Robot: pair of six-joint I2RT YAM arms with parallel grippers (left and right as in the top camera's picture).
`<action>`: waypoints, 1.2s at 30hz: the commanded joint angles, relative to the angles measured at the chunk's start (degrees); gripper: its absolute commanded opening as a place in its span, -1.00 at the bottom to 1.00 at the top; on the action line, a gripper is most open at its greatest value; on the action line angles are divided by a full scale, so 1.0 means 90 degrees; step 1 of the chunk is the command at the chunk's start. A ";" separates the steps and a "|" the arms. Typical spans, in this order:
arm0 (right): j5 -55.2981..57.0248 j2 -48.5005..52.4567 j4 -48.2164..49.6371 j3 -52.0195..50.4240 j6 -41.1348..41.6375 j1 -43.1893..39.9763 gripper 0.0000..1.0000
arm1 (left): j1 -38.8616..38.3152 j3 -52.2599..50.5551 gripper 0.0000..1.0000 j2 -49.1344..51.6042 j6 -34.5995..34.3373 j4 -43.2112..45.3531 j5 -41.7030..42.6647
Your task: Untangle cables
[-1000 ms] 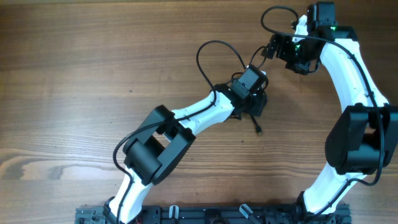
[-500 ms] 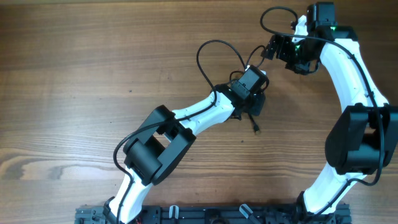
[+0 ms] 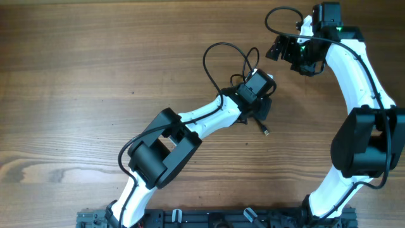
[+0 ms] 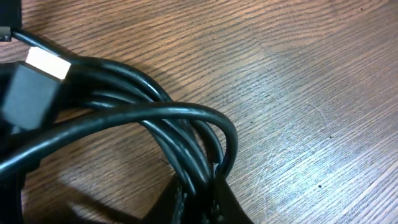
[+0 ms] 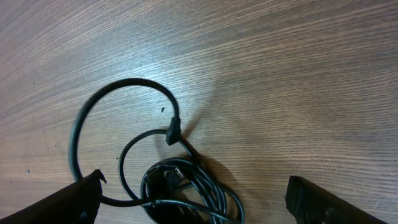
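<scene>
A brown wood-grain table top fills every view, matte, its grain running side to side with fine dark streaks. Along the nearest edge lies one black metal rail. Two white-and-black robot arms rise from it, the left arm and the right arm.

The left gripper sits mid-table, right on top of the single knot of thin black flexible cables. Its jaws are clenched on strands of that bundle. In the left wrist view the dark fingertips meet around the cords at the bottom edge. Several strands lie side by side there, and I cannot tell how many separate cords they make.

One small metal-tipped plug end rests on the wood just nearer than the knot. The left wrist view shows one blocky black plug with a pale tip, and I cannot tell whether it is the same one.

Two loops leave the knot toward the far side, one wide loop and one smaller loop.

Farthest, the right gripper hovers near the loops without touching them. Its two fingers are spread wide and grasp nothing.
</scene>
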 commanded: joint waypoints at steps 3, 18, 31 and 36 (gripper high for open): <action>-0.0019 0.0019 0.0075 -0.0036 -0.0221 -0.0051 0.93 | 0.0486 0.0036 -0.92 -0.0291 -0.0085 -0.0425 0.0427; -0.3470 0.0019 0.0267 -0.0036 -0.1134 0.0090 0.72 | 0.3240 0.0036 -0.92 -0.2042 -0.2028 -0.0398 0.5406; -0.5161 0.0019 0.1202 -0.0036 -0.0814 0.0248 0.55 | 0.3451 0.0036 -0.92 -0.2042 -0.2115 -0.0338 0.5812; -0.4313 0.0024 0.1163 -0.0036 -0.0355 0.0520 0.41 | 0.3427 0.0036 -0.92 -0.2038 -0.2115 -0.0338 0.5812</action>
